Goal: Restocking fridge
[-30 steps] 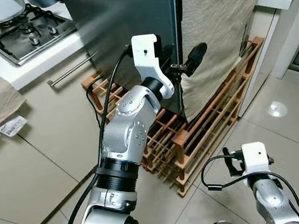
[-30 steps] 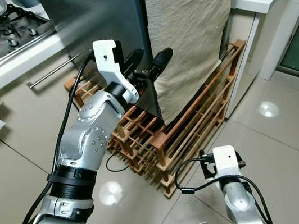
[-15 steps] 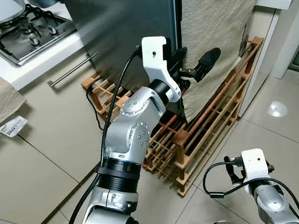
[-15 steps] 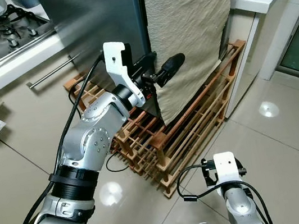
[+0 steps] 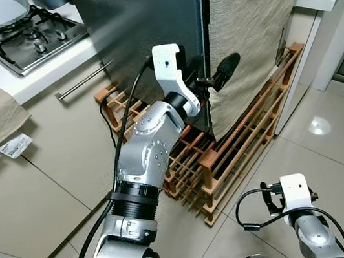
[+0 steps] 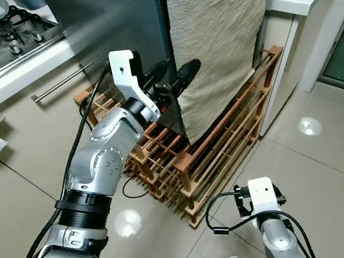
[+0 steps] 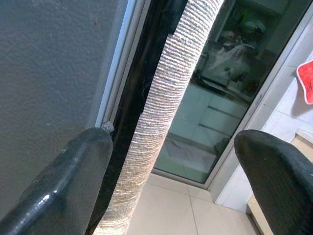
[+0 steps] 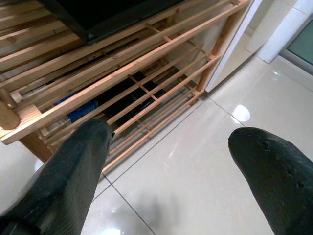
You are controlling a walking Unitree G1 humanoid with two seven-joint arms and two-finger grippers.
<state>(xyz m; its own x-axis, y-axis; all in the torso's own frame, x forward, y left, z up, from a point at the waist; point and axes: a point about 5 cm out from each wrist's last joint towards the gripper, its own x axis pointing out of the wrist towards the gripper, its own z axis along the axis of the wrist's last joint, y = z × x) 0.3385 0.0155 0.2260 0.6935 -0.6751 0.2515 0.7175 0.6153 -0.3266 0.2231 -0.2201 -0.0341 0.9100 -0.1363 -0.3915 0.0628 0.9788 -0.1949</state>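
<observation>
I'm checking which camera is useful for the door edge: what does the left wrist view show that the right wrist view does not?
The left wrist view has the dark fridge door and its black edge beside the hanging beige cloth, which lies between the open fingers of the left gripper, with a glass door behind. The right wrist view has the wooden rack and the glossy tiled floor, past the right gripper, also open. Both look out between two spread black fingers holding nothing.
</observation>
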